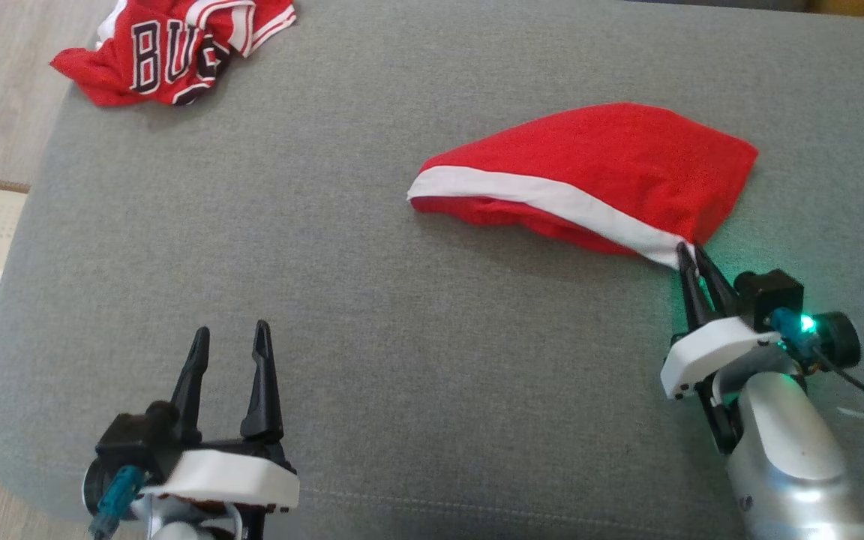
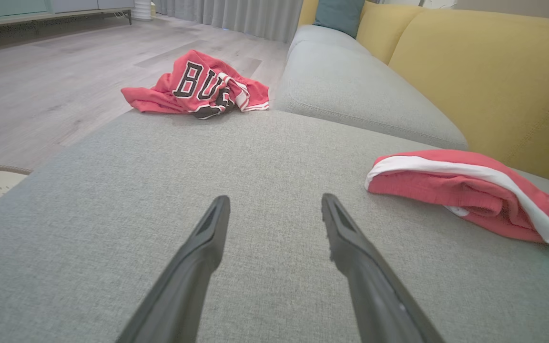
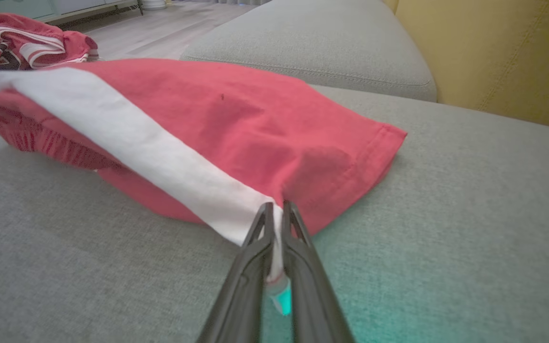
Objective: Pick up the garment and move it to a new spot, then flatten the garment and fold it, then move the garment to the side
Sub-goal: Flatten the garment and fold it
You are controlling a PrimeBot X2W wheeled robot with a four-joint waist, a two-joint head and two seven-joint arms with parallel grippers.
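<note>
One big grey cushion (image 1: 372, 300) is serving as the work surface, and everything is sitting on top of it. Next down in size, the garment (image 1: 612, 165) is lying right of centre, toward the far side. It's red with a white stripe (image 1: 537, 196) running along its near edge, and it's doubled over and bulging rather than lying flat. A jersey (image 1: 169, 52), also red with dark lettering, is sitting crumpled on the far left corner, well apart from the garment, so I'm treating it as a bystander.

The right gripper (image 1: 692, 251) is pinching the near right tip of the garment, right where the stripe ends. In the right wrist view its fingers are sitting nearly together with just a sliver of white cloth between them. The left gripper (image 1: 231, 331) is hanging over bare cushion at the near left, fingers fully apart, gripping nothing.

I'm guessing we're at the pick-up-and-move part, with flattening and folding not yet begun. What's worrying me is that the pinch is looking thin, only the very tip of the hem, so a quick pull could be yanking the cloth straight out. And with one corner doing all the work, the rest is likely dragging over the woven cushion and rolling up more, making flattening harder. Pulling far left would also be risking a tangle with the jersey.
</note>
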